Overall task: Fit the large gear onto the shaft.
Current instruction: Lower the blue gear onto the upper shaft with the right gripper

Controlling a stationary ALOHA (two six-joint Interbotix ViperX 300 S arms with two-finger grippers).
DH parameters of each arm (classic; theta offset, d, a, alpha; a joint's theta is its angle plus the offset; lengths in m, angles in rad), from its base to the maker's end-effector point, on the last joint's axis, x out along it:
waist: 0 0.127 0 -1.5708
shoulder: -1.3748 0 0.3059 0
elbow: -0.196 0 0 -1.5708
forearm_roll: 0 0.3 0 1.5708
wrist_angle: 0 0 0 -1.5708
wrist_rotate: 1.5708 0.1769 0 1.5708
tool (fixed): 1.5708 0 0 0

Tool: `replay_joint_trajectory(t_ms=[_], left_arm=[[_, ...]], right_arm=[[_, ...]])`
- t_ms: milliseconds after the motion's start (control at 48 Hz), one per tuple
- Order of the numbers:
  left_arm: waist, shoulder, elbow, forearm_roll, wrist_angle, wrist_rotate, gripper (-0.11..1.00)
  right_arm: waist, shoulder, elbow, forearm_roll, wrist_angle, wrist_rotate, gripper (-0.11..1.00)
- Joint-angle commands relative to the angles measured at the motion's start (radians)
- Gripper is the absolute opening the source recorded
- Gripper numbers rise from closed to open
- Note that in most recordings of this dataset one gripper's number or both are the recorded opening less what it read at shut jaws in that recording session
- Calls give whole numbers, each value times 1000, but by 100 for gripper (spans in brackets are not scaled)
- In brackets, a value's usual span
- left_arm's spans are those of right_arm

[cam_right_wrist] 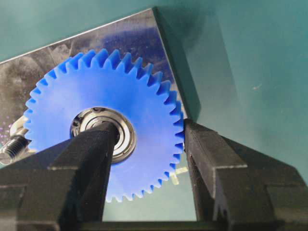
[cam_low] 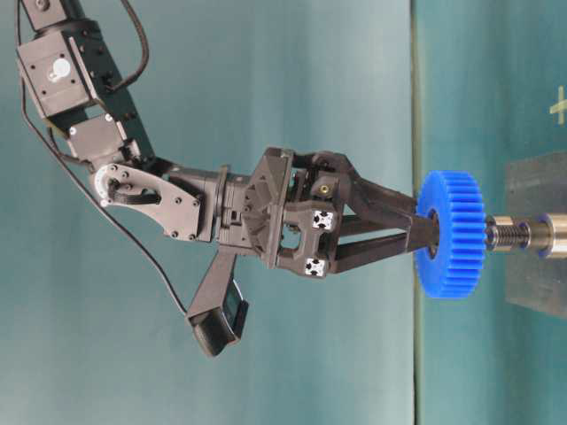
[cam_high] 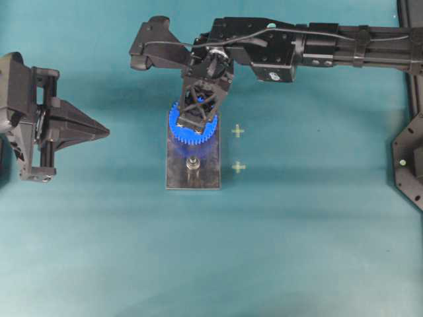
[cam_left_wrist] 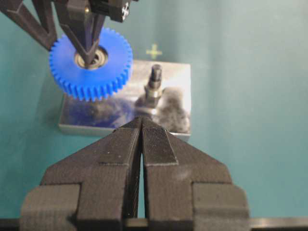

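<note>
Matte black arms with loose black cables; right hand [cam_low: 425, 241] has lattice fingers, white square markers behind.

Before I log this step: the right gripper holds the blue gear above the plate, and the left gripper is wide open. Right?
Not quite. The left gripper is shut, fingers together, as the left wrist view shows. The rest stands: the right gripper holds the gear above the plate.
</note>
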Motion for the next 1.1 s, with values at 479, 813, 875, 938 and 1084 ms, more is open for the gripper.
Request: replay_joint_trajectory(t_ms=[479, 813, 875, 938, 1084], left_arm=[[-14, -2, -12, 2, -6, -3, 0], [-14, -2, -11, 2, -6, -3, 0], [-12, -3, -11, 3, -6, -3, 0], [-14, -3, -11, 2, -6, -5, 0], [-14, -2, -12, 2, -5, -6, 0]], right_arm=[[18, -20, -37, 2, 11, 9, 75], [58, -2, -43, 2, 25, 8, 75], [57, 5, -41, 0, 25, 8, 75], [57, 12, -41, -2, 23, 6, 75], [52, 21, -41, -6, 25, 5, 75]])
